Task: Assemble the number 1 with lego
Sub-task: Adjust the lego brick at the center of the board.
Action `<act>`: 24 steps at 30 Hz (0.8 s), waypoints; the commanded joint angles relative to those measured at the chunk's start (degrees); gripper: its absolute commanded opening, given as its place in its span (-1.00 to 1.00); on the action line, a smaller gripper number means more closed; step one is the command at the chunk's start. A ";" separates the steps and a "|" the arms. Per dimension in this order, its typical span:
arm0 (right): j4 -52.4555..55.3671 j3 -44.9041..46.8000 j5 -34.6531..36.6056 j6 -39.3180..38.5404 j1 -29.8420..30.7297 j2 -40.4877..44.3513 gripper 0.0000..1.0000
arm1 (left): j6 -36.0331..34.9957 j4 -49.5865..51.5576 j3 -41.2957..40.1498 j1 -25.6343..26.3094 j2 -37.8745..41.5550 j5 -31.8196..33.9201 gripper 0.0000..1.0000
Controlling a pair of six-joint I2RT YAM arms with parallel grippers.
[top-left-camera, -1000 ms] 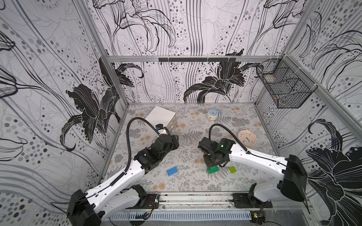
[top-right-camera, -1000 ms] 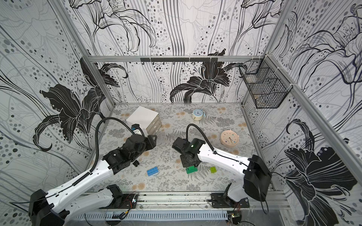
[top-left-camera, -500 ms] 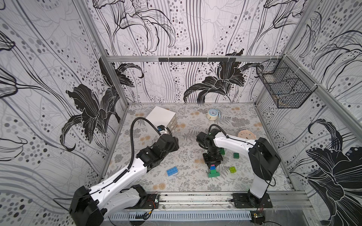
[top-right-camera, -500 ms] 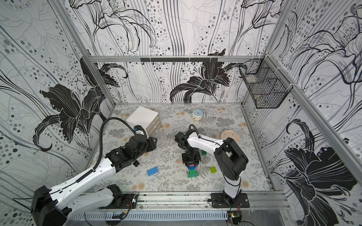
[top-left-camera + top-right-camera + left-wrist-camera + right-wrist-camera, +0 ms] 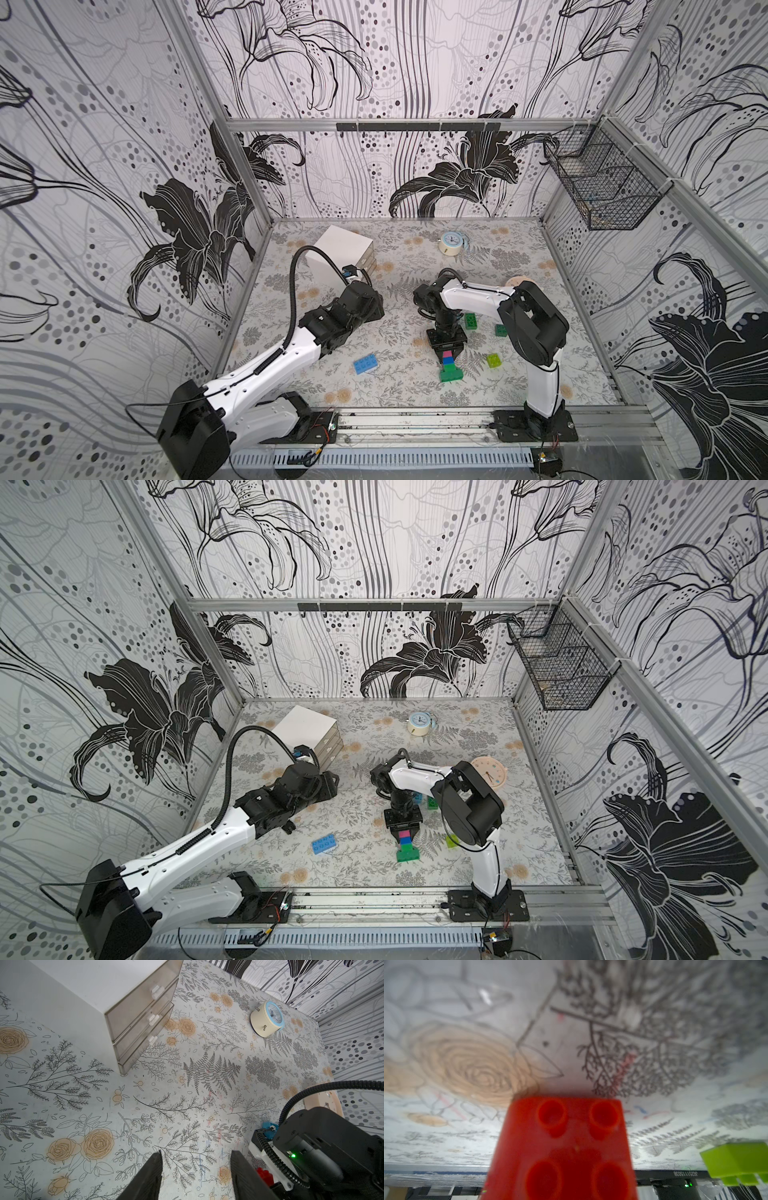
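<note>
Toward the near edge of the desk (image 5: 407,257), right of centre, both top views show the lego stack (image 5: 449,368) upright beneath my right jaws. It has a green base brick (image 5: 452,375) at the bottom, a small green brick on it, then a small blue brick (image 5: 448,362) and a pink brick (image 5: 447,354) above, and my right jaws sit over the top, hiding what crowns it. Loose pieces lie around it: an oblong blue brick (image 5: 365,364) well to the left, a lime brick (image 5: 493,360) just to the right, and one dark green brick (image 5: 470,321) with a second dark green brick (image 5: 501,330) farther back. My left jaws hang well apart on the left, near the drawer box (image 5: 341,249). From the left wrist, my left jaws stand spread with only bare desk between them, holding nothing; the round clock (image 5: 267,1019) sits far off. From the right wrist, a red brick (image 5: 562,1147) fills the frame, studs toward the lens, with the lime brick off to one side. My right jaws are out of shot there, so I cannot tell whether they pinch the red brick or stand free of it. I judge the upright stroke of the 1 largely built, with the red brick being seated on top. What seems left is letting go cleanly and perhaps adding a flag piece from the loose bricks.
</note>
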State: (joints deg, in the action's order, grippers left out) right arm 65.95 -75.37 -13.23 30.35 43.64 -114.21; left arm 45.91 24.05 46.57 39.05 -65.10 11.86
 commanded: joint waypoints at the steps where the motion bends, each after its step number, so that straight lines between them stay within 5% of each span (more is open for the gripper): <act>1: 0.02 -1.09 0.23 -0.29 -0.39 -0.68 0.07 | -1.29 -0.75 2.48 -0.29 -0.41 -0.65 0.13; 6: -0.34 -1.22 0.40 -0.79 -0.75 2.85 0.35 | -2.53 0.89 3.44 -0.71 -0.48 -0.04 0.15; 16: -13.51 6.47 5.45 -3.19 0.14 27.95 0.33 | -4.50 10.13 1.56 -1.78 2.43 -3.18 0.19; 20: -29.08 11.16 11.25 -20.64 11.80 33.25 0.28 | -0.99 12.27 -0.09 -1.87 5.09 -1.47 0.20; 24: -45.47 17.36 3.60 -35.72 14.73 32.80 0.28 | 4.19 12.96 -2.15 -3.43 10.11 2.85 0.23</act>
State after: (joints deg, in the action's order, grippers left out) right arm 34.72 -61.43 -6.90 9.63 58.22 -80.14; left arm 45.82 35.66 45.63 36.93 -58.19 11.00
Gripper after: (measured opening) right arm 0.642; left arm 0.611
